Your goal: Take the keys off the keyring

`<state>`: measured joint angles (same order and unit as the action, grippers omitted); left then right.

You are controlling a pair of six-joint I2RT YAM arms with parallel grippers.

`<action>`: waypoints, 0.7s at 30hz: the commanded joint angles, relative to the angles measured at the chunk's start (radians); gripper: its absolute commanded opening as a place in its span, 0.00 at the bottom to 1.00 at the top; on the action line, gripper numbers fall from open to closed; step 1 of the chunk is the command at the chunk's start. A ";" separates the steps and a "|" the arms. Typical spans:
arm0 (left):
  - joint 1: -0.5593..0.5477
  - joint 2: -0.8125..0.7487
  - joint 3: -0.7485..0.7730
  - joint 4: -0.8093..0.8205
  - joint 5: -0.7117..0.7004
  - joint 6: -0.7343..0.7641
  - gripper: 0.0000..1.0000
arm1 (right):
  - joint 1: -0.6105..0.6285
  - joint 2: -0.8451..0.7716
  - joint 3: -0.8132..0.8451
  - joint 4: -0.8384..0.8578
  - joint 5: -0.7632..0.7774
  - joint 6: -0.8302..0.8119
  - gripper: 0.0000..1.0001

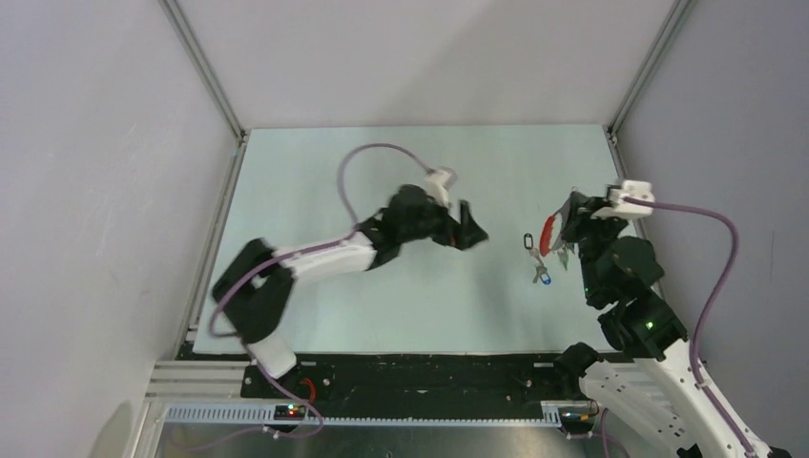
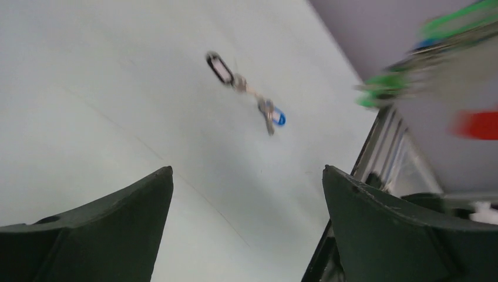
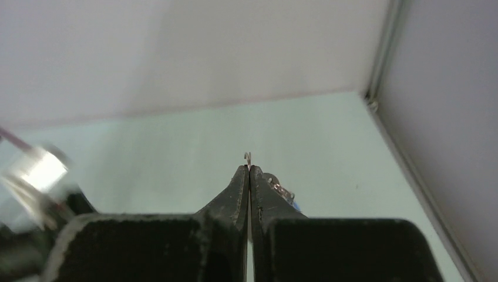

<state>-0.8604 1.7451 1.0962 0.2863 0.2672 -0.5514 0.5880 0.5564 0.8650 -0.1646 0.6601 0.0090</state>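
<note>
Right gripper (image 3: 249,171) pressed together, keyring (image 3: 248,156) wire pinched, centre frame. Left gripper (image 2: 246,176) spread, empty. Blue-tagged key (image 2: 274,117) laid apart from ring, upper middle. Next, judged: green-tagged keys (image 2: 382,88), upper right, to be gripped, slid off.

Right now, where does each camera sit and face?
Top external: above and behind the bases, looking down on the table; left arm and right arm show.
Left wrist: on the left arm, facing across the table toward the blurred keyring; its open jaws frame the bottom.
Right wrist: on the right arm, facing the back wall; its shut jaws pinch the keyring's thin wire.
Shared: top and left wrist both see the blue-tagged key.
</note>
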 commanded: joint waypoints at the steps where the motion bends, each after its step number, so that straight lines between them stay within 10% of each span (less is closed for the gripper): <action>1: 0.172 -0.287 -0.144 0.026 -0.057 -0.080 1.00 | 0.001 0.090 0.081 -0.261 -0.227 0.090 0.00; 5: 0.376 -0.509 -0.262 -0.145 -0.029 -0.201 1.00 | 0.049 0.213 0.101 -0.308 -0.379 0.116 0.00; 11: 0.530 -0.845 -0.243 -0.465 -0.130 -0.007 1.00 | 0.281 0.475 0.194 -0.006 -0.476 0.079 0.00; 15: 0.595 -1.015 -0.176 -0.595 -0.275 0.073 1.00 | 0.357 0.675 0.529 0.131 -0.670 0.059 0.00; 19: 0.617 -1.115 -0.069 -0.707 -0.461 0.161 1.00 | 0.369 0.776 0.703 0.204 -0.795 0.087 0.91; 21: 0.618 -1.149 -0.025 -0.737 -0.565 0.208 1.00 | 0.367 0.763 0.687 0.213 -0.766 0.083 0.98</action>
<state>-0.2531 0.6601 0.9684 -0.3279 -0.0601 -0.4812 0.9558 1.3674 1.4754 -0.1314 -0.0235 0.0879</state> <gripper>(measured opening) 0.995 0.904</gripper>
